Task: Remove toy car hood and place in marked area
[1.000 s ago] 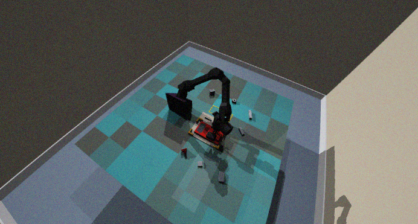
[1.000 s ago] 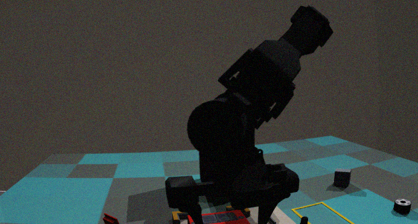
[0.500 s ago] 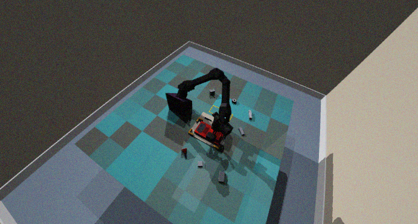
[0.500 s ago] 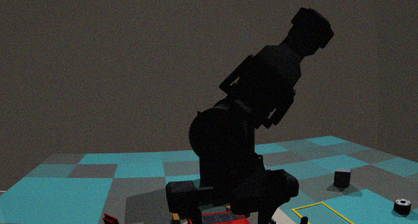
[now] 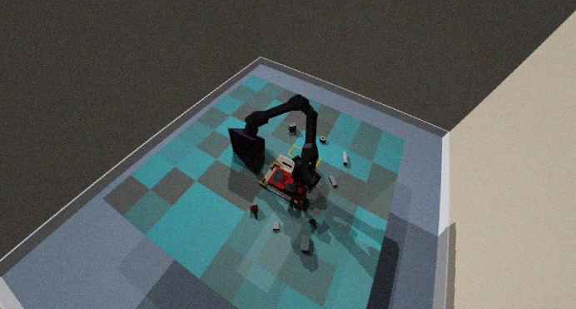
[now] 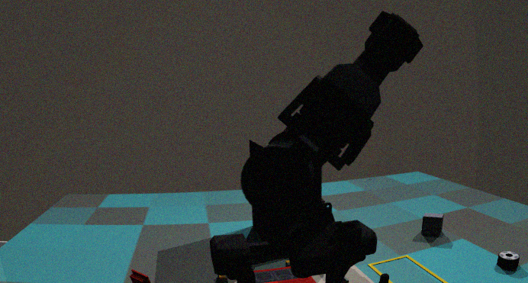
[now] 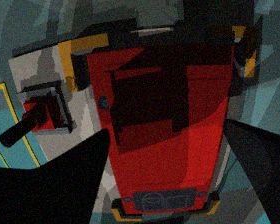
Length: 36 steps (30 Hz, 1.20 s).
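The red toy car [image 5: 276,176] sits on a pale base with yellow corner pieces. Its hood [image 7: 151,167] appears as a red top panel, in place and partly in shadow; its edges are hard to tell. My gripper [image 5: 297,186] [image 7: 167,129] is open, low over the car, with one finger on each side of the red body in the wrist view. Contact cannot be told. In the exterior view the fingertips are cut off by the lower edge. The yellow outline of the marked area [image 5: 290,150] [image 6: 426,268] [image 7: 21,124] lies beside the base; nothing shows inside its visible part.
A black lever [image 7: 17,132] stands on the base, on the marked area's side. Beyond that area are a dark cube [image 5: 292,127] [image 6: 432,226] and a ring [image 5: 322,139] [image 6: 508,262]. A white cylinder [image 5: 345,158], a red piece [image 5: 254,209] and a grey block [image 5: 305,244] lie around.
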### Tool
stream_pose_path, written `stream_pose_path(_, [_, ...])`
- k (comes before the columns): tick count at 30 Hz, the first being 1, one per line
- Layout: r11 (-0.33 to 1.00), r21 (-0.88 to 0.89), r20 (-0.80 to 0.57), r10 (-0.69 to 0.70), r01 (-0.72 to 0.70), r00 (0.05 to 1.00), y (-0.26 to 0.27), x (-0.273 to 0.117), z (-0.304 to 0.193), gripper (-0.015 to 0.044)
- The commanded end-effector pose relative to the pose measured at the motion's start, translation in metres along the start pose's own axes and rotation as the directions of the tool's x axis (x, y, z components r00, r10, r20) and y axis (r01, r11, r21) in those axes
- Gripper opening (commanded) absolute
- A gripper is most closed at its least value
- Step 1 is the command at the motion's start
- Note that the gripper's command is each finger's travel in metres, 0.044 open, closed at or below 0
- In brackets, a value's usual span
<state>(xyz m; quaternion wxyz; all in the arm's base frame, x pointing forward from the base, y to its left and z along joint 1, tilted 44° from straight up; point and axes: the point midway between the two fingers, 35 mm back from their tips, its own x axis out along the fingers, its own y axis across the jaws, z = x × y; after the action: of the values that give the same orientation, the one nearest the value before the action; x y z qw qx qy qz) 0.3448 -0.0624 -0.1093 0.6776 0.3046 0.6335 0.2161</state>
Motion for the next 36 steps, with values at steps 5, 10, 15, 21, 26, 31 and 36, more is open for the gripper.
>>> stream_pose_path(5, [1.000,0.000,0.000,0.000,0.000,1.000,0.000,0.000,0.000,0.0341])
stream_pose_path(10, [1.000,0.000,0.000,0.000,0.000,1.000,0.000,0.000,0.000,0.0308])
stream_pose_path(15, [1.000,0.000,0.000,0.000,0.000,1.000,0.000,-0.001,0.000,0.0216])
stream_pose_path(21, [1.000,0.000,0.000,0.000,0.000,1.000,0.000,-0.005,0.000,0.0058])
stream_pose_path(26, [1.000,0.000,0.000,-0.001,0.001,1.000,0.000,-0.008,0.000,0.0000])
stream_pose_path(31, [1.000,0.000,0.000,-0.001,0.001,1.000,0.000,-0.011,0.000,0.0000])
stream_pose_path(36, [1.000,0.001,0.000,-0.001,0.001,1.000,0.000,-0.014,0.000,0.0000])
